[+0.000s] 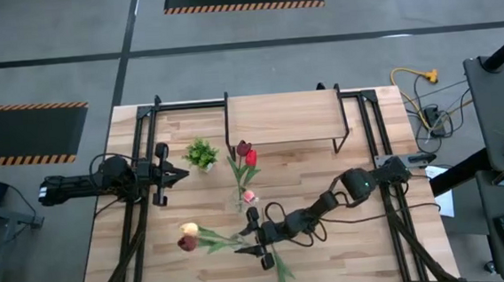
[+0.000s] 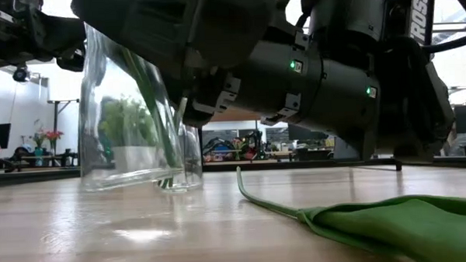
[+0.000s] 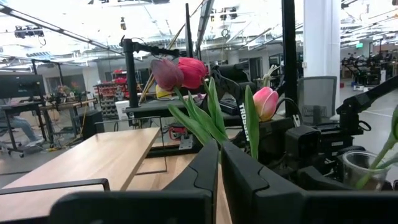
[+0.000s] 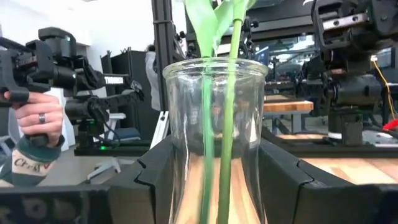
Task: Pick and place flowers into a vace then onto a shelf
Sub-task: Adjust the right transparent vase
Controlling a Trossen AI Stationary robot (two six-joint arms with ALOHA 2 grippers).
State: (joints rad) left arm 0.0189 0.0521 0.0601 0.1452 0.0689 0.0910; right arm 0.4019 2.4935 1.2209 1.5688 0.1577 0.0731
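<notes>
Between the right claw [image 4: 214,180] fingers, the vase [image 4: 214,137] is gripped for filling; the clenched left claw [image 1: 176,174] idles apart.

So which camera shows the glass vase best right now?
The right wrist view: the vase fills the frame between the right pincer's fingers, stems inside. The low view shows its lower half; the high view only a faint spot; the left wrist view its rim.

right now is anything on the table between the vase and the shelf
Another glass vase with tulips is; the small green plant stands left of the line from the vase to the shelf, not on it.
</notes>
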